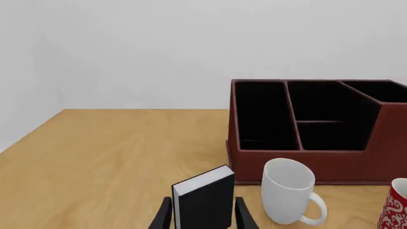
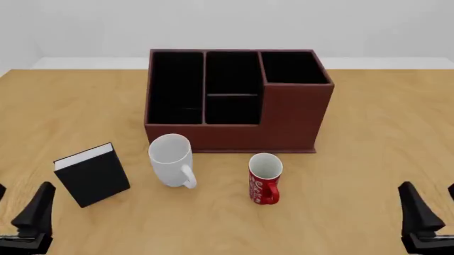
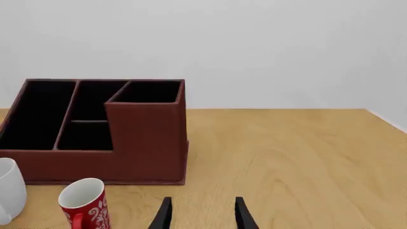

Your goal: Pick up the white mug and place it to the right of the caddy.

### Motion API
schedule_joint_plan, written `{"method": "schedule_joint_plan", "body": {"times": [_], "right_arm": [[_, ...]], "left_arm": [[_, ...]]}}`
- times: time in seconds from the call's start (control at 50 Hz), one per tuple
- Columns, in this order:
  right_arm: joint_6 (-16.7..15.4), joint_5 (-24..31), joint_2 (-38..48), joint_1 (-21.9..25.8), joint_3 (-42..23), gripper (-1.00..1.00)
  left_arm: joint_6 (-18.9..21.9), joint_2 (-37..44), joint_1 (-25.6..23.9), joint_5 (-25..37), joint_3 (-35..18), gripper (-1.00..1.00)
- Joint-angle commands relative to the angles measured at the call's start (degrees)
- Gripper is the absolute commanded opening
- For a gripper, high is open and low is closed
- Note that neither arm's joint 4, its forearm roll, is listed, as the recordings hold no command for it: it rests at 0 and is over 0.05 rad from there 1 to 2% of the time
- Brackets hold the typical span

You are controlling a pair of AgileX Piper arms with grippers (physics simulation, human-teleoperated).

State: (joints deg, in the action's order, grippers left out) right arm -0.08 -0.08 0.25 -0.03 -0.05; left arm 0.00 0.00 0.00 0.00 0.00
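The white mug (image 2: 170,159) stands upright just before the caddy (image 2: 234,101), handle toward the arms. The left gripper (image 1: 202,214), spread and empty, is nearer; the right gripper (image 3: 200,213) also gapes empty.

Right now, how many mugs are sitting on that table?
2. The white mug stands upright in front of the caddy, near its left half. The red mug stands to the white one's right, nearer the arms. None looks hidden.

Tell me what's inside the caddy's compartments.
Nothing visible: the caddy shows only black lining in its compartments. The lower part of the tall right-end compartment is hidden by its own wall, so it cannot be checked.
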Motion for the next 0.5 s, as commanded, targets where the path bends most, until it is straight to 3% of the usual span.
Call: {"method": "schedule_joint_plan", "body": {"times": [0.02, 0.36, 0.5], "right_arm": [[0.45, -0.1, 0.56, -0.35, -0.15, 1.0], [2.0, 0.98, -0.19, -0.48, -0.76, 1.0], [3.06, 3.73, -0.22, 0.91, -4.78, 1.0]], "left_arm": [[0.0, 0.0, 0.0, 0.0, 0.0, 1.0], [0.0, 0.0, 0.0, 0.0, 0.0, 1.0], [0.0, 0.0, 0.0, 0.0, 0.0, 1.0]]}}
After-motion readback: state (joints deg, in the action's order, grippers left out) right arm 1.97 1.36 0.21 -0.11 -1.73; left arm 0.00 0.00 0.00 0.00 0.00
